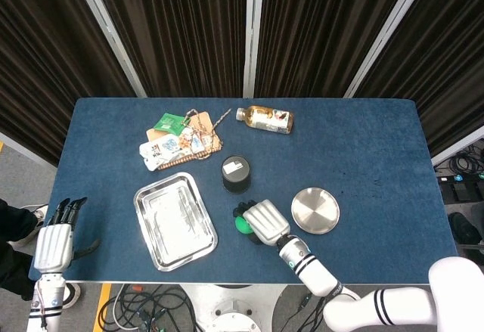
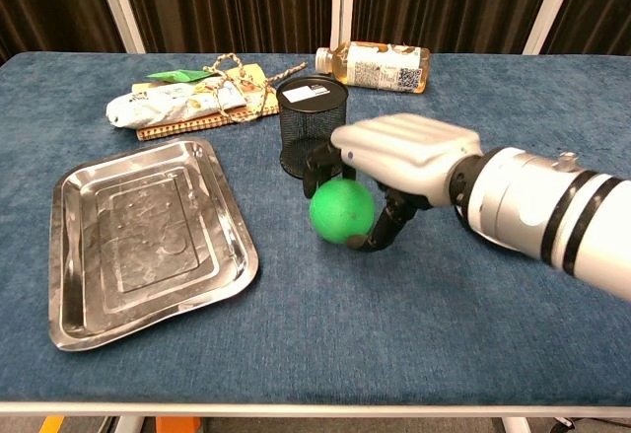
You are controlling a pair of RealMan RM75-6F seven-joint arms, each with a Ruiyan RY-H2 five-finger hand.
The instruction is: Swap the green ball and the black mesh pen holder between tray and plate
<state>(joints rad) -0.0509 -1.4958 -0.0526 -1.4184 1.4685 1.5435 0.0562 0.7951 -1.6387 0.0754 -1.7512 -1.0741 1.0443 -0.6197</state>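
Both targets sat off tray [image 2: 148, 241] and plate [image 1: 315, 210]. Right hand [image 2: 399, 157] clamped on ball [image 2: 341, 211] beside holder [image 2: 311, 125], apparently to carry it. Left hand [image 1: 54, 243] idle off the desk [image 2: 394, 334], fingers straight, empty.

Table [image 2: 513, 354]: dark blue cloth cover. Ball [image 2: 340, 210]: plain bright green. Pen holder [image 2: 312, 122]: black mesh, white label visible on top from the head view. Tray [image 2: 74, 295] and plate [image 1: 315, 210]: bare reflective silver metal. Right hand [image 2: 394, 162]: silver-white back, black fingers; forearm white with black bands. Left hand [image 1: 53, 243]: same colouring. Bottle [image 2: 373, 64] near the far edge: amber contents, pale printed label. Backdrop curtain [image 1: 174, 29]: dark, vertically pleated.
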